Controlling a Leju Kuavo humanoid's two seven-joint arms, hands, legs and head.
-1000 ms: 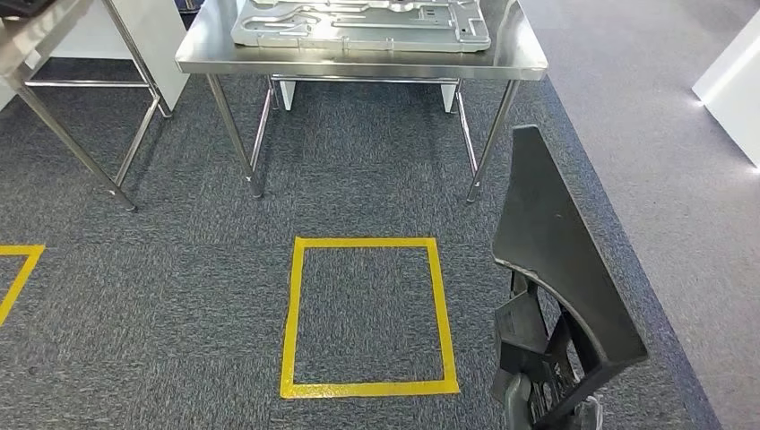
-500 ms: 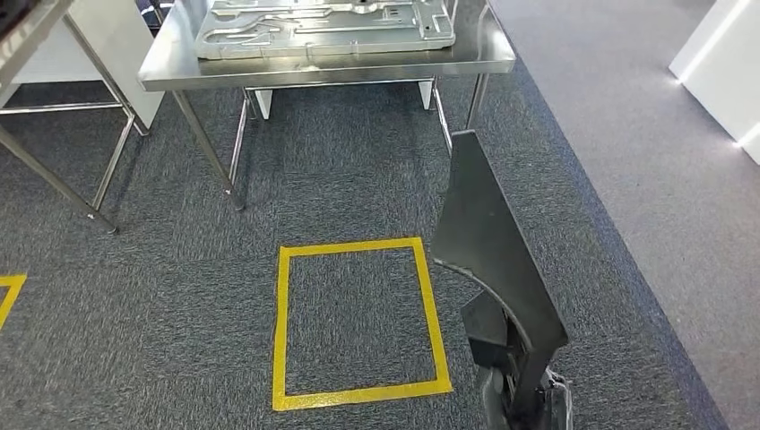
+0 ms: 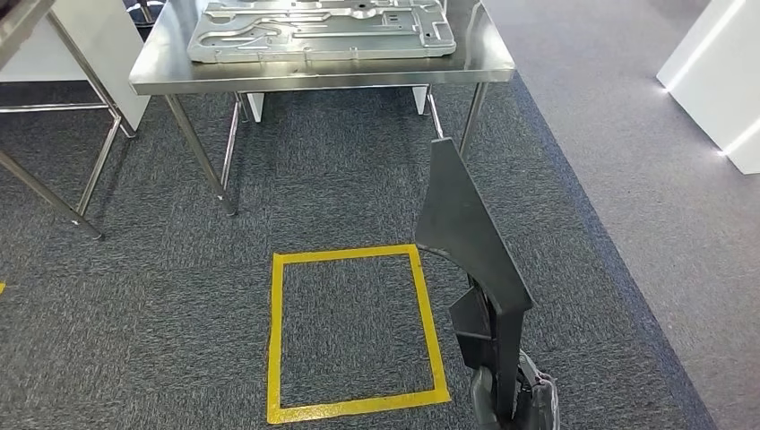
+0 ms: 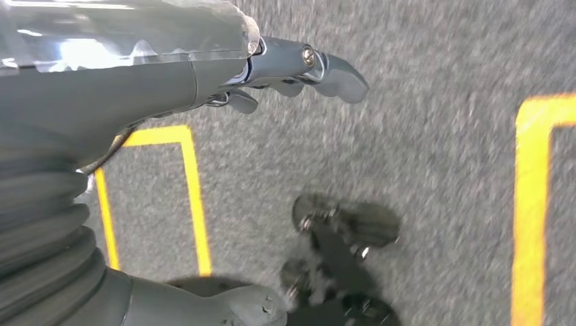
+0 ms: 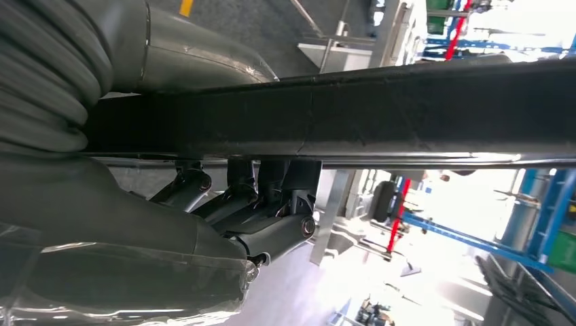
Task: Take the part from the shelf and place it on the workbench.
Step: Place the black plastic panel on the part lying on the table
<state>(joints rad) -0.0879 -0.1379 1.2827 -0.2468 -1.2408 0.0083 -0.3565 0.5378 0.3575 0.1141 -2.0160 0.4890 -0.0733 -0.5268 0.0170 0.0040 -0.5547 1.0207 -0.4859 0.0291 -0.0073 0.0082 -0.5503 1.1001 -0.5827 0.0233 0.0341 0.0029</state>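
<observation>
The right hand's fingers [image 5: 265, 183] grip the long flat black plastic part [image 3: 470, 246], low right of the frame, half hiding the hand. Its long side points up toward the steel desk [image 3: 488, 63]. The left hand [image 4: 299, 64] hangs open.

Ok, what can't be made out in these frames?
- Head view: most of the right robot hand, hidden behind the black part and cut by the bottom edge.
- Head view: the far side of the workbench, cut by the top edge.
- Right wrist view: the part's ends, cut off.
- Left wrist view: blurred floor below the left robot hand.
</observation>
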